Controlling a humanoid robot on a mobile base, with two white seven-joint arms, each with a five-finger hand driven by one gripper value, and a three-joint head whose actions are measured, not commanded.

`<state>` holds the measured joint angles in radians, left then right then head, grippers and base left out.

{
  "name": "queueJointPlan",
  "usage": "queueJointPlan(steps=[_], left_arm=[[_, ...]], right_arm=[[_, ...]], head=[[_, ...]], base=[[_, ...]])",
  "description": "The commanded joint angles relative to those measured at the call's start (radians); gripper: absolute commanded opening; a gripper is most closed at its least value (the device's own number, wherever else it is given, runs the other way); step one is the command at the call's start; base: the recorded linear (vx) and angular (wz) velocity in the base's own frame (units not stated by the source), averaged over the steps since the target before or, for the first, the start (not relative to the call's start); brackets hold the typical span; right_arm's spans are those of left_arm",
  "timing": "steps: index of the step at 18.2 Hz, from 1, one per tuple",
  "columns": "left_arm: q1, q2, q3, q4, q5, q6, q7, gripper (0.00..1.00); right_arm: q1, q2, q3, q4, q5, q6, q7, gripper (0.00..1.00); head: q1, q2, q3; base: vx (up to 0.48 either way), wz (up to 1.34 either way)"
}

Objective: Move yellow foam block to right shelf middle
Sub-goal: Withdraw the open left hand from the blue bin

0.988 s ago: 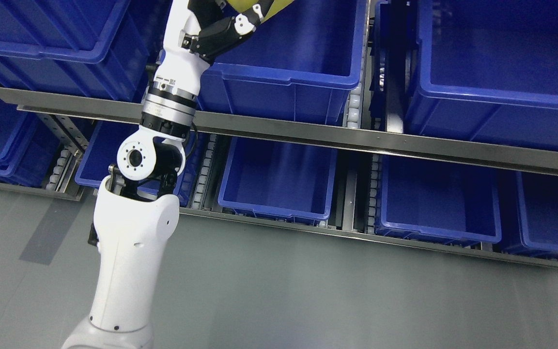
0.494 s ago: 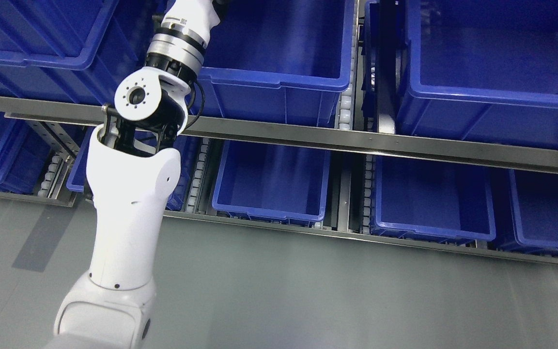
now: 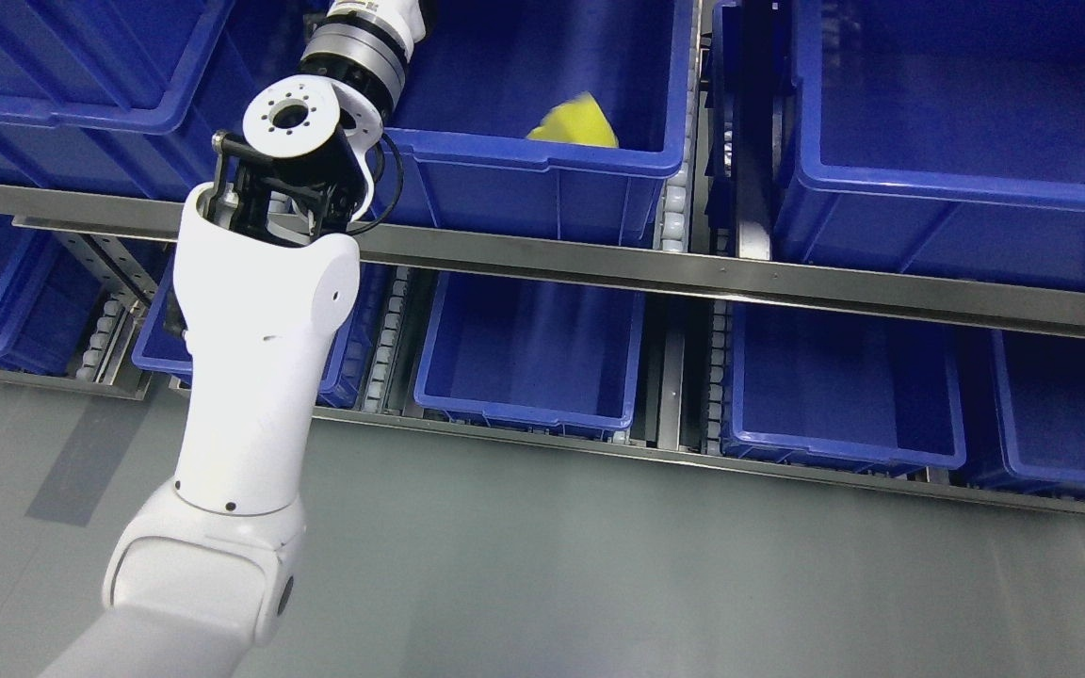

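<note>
a yellow foam block [image 3: 574, 125], slightly blurred, sits inside a blue bin [image 3: 542, 179] on the upper level of a metal shelf [image 3: 693, 273], near the bin's front wall and towards its right side. only the block's top shows above the rim. the robot's left arm [image 3: 251, 358] rises from the lower left of the frame, to the left of that bin, its wrist passing over the bin's left front corner and out of the top edge. its hand is out of frame, so whether it is released or clenched cannot be told. more blue bins stand beside and below this bin, above a grey floor [image 3: 599, 565].
</note>
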<state>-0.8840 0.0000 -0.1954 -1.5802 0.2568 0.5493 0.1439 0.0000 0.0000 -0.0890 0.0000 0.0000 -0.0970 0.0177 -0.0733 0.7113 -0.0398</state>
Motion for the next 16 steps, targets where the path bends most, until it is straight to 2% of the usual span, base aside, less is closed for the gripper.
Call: queueJointPlan(steps=[1,5,7,8,13,16], left_arm=[[0.043,0.017,-0.018,0.045,0.001,-0.202,-0.01,1.0],[0.059,0.017,0.023,0.049,-0.001,-0.386,-0.101,1.0],[0.082,0.017,0.037,0.043,-0.001,-0.512,-0.113,1.0],[0.117,0.017,0.047,0.036,-0.001,-0.538,-0.112,1.0],[0.298,0.017,0.062,-0.047,-0.001,-0.554,-0.132,1.0],[0.326,0.017,0.063,-0.058,-0.001,-0.578,-0.142,1.0]], right_arm=[[-0.003,-0.017,0.0,-0.017,0.0,0.0,0.001,1.0],[-0.002,-0.017,0.0,-0.017,0.0,0.0,0.001,1.0],[-0.003,-0.017,0.0,-0.017,0.0,0.0,0.001,1.0],[-0.002,-0.017,0.0,-0.017,0.0,0.0,0.001,1.0],[-0.002,-0.017,0.0,-0.017,0.0,0.0,0.001,1.0],[-0.003,-0.017,0.0,-0.017,0.0,-0.001,0.001,1.0]], head=[[0.0,0.0,0.0],[0.0,0.0,0.0],[0.0,0.0,0.0],[0.0,0.0,0.0],[0.0,0.0,0.0],[0.0,0.0,0.0]], base=[[0.0,0.0],[0.0,0.0],[0.0,0.0],[0.0,0.0],[0.0,0.0],[0.0,0.0]])
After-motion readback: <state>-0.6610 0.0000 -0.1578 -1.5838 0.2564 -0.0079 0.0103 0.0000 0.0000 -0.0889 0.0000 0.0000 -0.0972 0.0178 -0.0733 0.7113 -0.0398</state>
